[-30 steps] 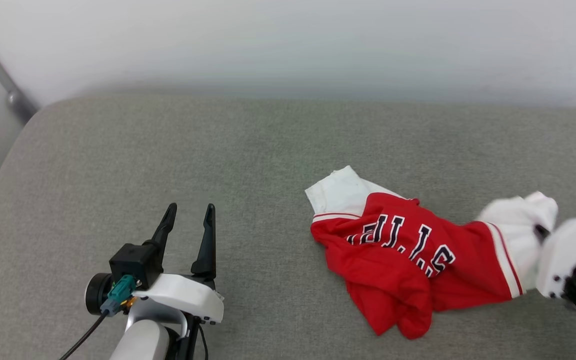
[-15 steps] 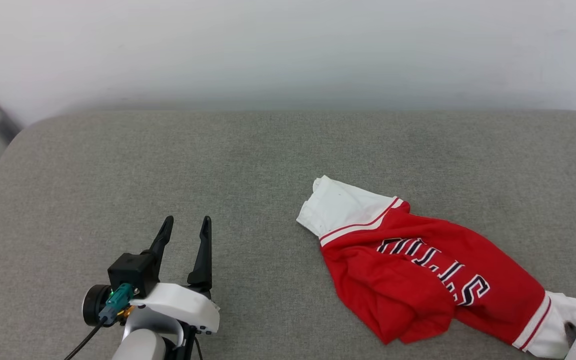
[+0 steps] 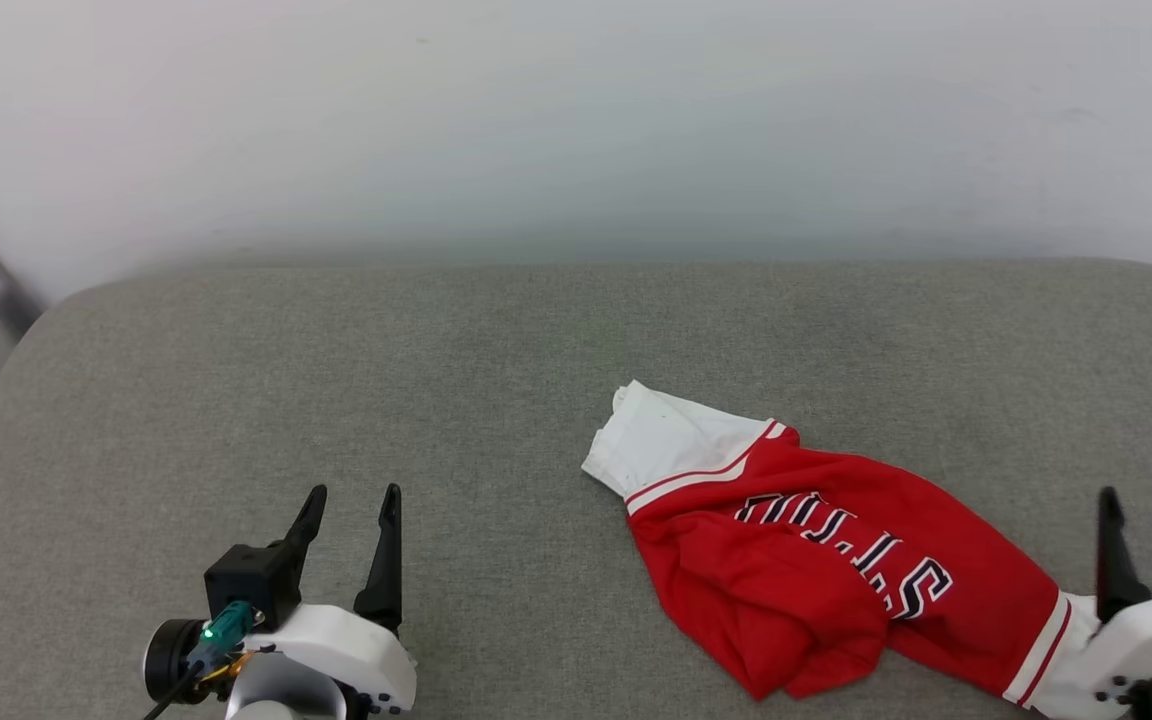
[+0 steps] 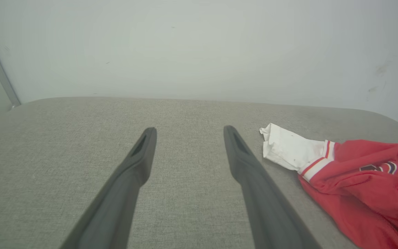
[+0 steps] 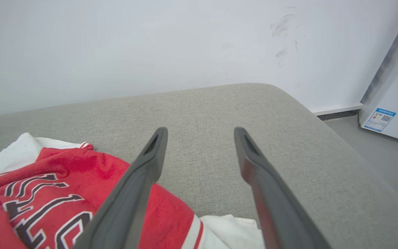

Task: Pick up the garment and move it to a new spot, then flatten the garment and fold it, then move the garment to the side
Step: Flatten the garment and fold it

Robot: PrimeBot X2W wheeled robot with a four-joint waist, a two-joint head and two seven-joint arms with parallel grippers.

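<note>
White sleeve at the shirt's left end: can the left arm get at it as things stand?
Probably yes. The left arm's fingers stand open, and bare grey cushion is all that lies between them and the white sleeve, which lies uncovered. Whether the arm stretches that far is a guess.

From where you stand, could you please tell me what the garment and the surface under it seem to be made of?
The garment: soft matte knit cloth, likely jersey; it crumples into loose folds, and the right wrist view shows a slightly fuzzy nap. The surface: grey woven upholstery, probably over padding; a fine heathered weave shows, and its edges are rounded like a cushion's.
</note>
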